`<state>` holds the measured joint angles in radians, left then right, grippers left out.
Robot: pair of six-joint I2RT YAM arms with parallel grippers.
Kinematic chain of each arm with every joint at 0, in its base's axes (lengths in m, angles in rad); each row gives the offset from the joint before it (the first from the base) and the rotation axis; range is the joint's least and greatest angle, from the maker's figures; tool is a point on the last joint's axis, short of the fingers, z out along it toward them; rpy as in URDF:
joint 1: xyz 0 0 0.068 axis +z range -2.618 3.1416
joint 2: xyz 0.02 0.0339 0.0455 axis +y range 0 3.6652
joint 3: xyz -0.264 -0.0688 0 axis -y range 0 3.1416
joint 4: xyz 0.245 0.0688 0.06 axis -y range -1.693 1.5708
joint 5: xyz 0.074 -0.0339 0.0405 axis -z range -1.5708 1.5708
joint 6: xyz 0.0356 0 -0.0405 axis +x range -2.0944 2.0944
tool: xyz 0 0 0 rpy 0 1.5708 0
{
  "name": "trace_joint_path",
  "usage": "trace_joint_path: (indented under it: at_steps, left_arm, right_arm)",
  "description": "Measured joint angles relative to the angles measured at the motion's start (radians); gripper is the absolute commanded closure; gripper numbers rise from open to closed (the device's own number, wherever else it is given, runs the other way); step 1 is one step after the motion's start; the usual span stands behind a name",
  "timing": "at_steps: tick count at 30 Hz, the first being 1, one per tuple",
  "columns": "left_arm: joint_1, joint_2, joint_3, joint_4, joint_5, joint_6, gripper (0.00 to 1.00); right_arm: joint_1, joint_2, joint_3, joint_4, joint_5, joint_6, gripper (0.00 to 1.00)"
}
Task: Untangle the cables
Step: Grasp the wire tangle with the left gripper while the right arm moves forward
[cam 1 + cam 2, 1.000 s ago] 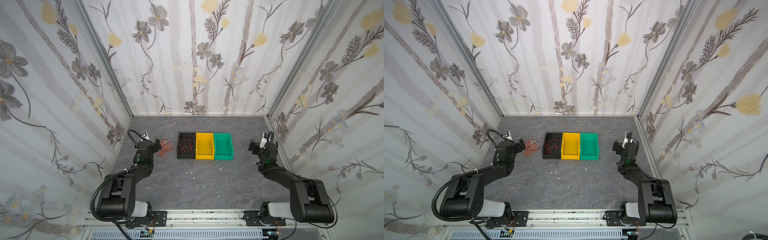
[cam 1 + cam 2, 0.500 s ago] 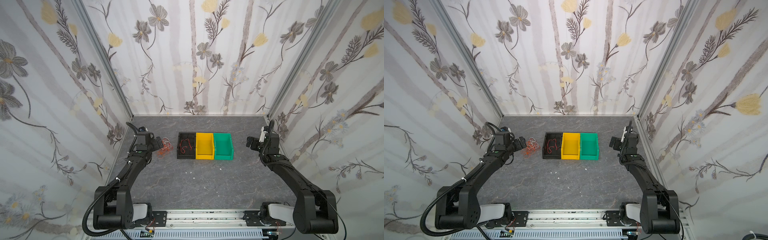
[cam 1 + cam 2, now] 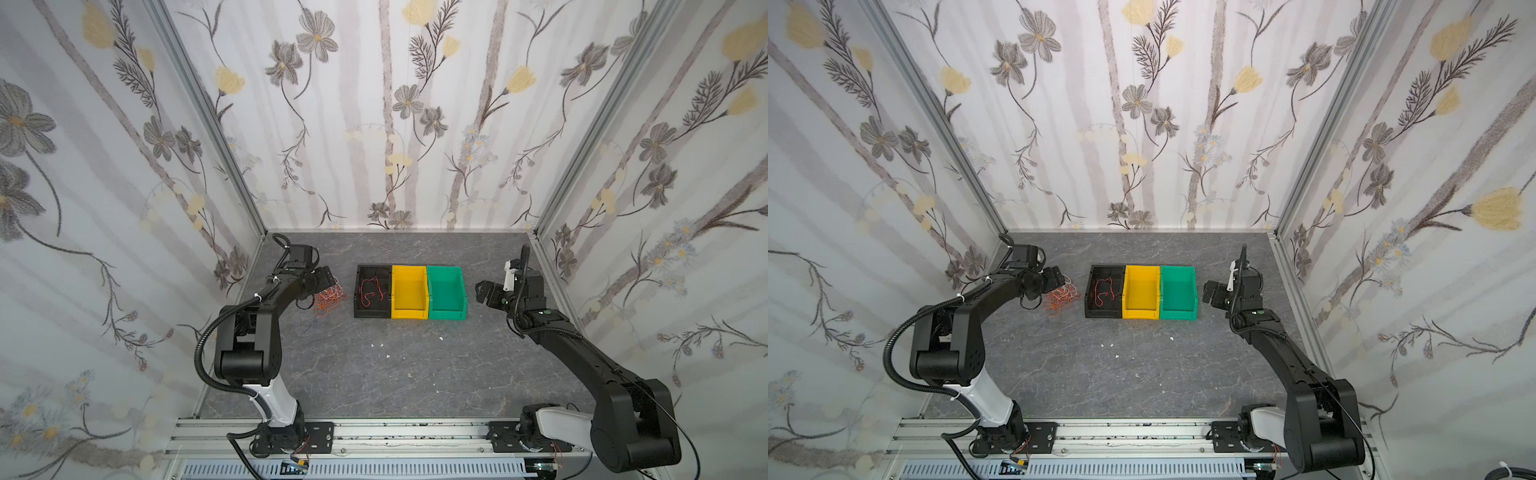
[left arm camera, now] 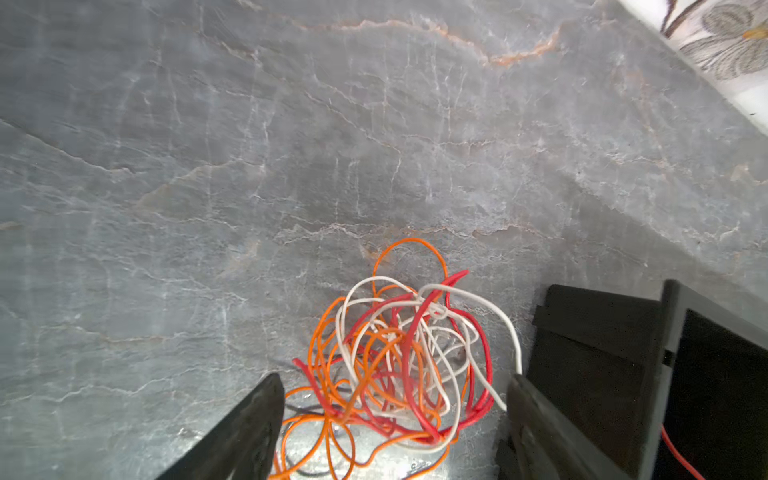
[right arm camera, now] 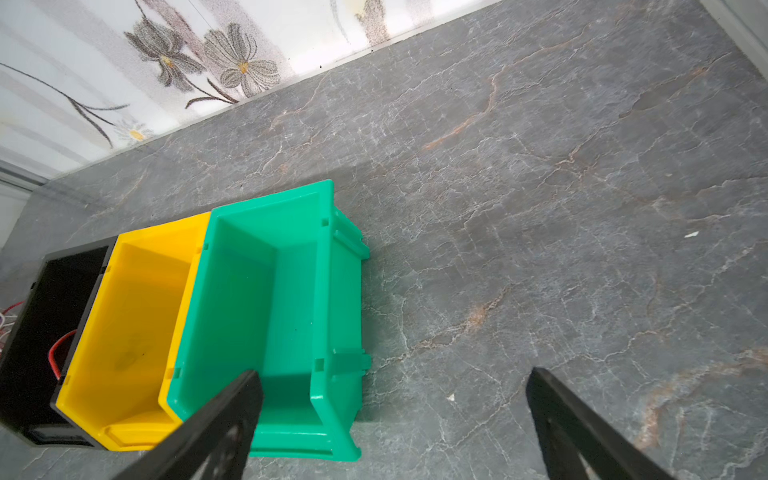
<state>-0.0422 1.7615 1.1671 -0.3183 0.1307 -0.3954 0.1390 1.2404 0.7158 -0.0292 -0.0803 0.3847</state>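
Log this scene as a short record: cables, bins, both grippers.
tangle: red, orange and white cables knotted in one heap on the table, left of the black bin
red cable: lies alone inside the black bin
yellow bin: empty
green bin: empty
left gripper: open, jaws straddling the tangle
right gripper: open, holding nothing, beside the green bin
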Motion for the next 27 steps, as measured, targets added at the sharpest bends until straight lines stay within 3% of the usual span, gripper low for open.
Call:
trace_joint_path:
  at_steps: [2,11,20,27]
  left_arm:
    - [-0.010,0.037,0.031,-0.024,-0.005,-0.006,0.20]
    - [-0.068,0.147,0.121,-0.113,-0.056,-0.012,0.52]
    - [-0.071,0.105,0.079,-0.151,-0.066,-0.005,0.88]
    - [-0.076,-0.047,0.019,-0.182,-0.047,0.025,0.95]
  right_arm:
    - [0.004,-0.003,-0.004,0.000,-0.010,0.005,0.01]
    - [0.010,-0.014,-0.005,-0.009,-0.022,0.019,0.02]
    - [0.011,-0.036,0.011,-0.037,-0.026,0.019,0.02]
    - [0.017,-0.063,0.011,-0.043,-0.044,0.033,0.03]
